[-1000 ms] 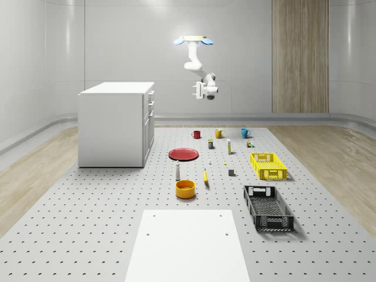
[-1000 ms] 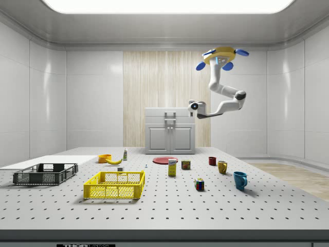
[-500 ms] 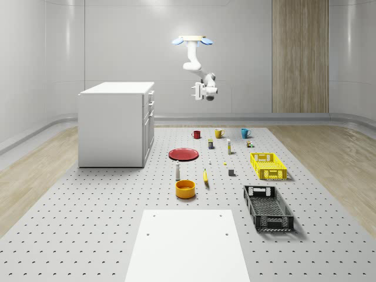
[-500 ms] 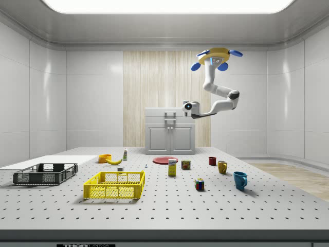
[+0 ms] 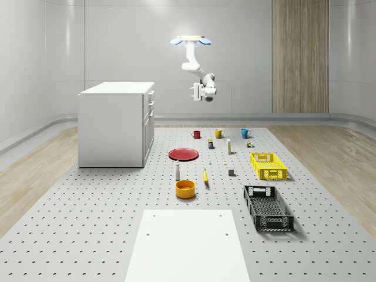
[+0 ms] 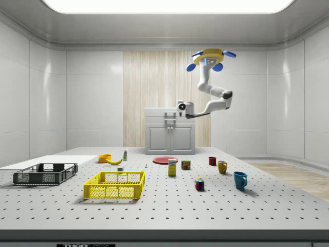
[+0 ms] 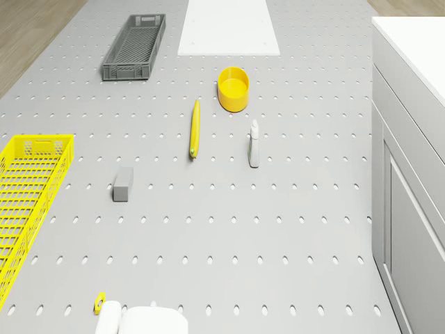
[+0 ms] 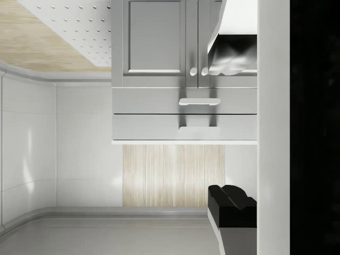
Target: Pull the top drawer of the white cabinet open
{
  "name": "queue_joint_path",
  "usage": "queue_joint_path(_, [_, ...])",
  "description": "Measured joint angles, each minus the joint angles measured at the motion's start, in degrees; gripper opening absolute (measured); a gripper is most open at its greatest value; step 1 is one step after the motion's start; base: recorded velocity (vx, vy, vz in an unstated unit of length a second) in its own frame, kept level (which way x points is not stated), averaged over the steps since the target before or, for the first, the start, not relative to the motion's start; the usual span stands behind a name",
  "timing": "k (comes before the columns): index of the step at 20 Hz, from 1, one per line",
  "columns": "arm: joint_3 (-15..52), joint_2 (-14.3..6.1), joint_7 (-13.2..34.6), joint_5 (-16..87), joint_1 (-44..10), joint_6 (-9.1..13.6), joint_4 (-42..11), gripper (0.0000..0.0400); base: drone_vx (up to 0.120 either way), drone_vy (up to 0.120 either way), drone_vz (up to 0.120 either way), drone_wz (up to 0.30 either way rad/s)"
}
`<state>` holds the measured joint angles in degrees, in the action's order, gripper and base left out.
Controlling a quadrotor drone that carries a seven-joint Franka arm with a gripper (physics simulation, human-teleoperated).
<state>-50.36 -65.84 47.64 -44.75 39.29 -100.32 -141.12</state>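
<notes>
A: The pincer hangs in the air in front of the white cabinet, at about the height of its top edge but well apart from the drawer fronts. It is apart; in the wrist view two finger shapes show, with a wide gap between them.

B: And the drone?

A: The drone hovers high above the worktop, over the stretch beyond the red plate, near the red mug. Compared with a second ago, drone and arm have both drawn closer to the cabinet; in the side view the pincer now overlaps the cabinet's upper corner, as it already did before.

B: So where is the top drawer?

A: The top drawer is the uppermost band of the cabinet's front, just under its top slab, with a small bar handle. A second drawer lies directly below it, then two doors. It looks fully shut.

B: What does the shift mean for the task?

A: I'd judge this is the approach step, with no contact made. The wrist camera already faces the cabinet front squarely, so the remaining work is probably closing the gap to the handle, gripping it, then pulling away from the cabinet.
</notes>
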Motion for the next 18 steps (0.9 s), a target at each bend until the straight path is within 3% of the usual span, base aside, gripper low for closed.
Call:
queue_joint_path(7, [-0.11,-0.61,0.42,0.48,0.53,-0.54,-0.11,0.0305,0.114,0.0,0.0,0.0])
queue_joint_path(18, [3.96,-0.83,-0.3,-2.79,1.78,-6.07,-3.75,0.0305,0.0,0.0,0.0,0.0])
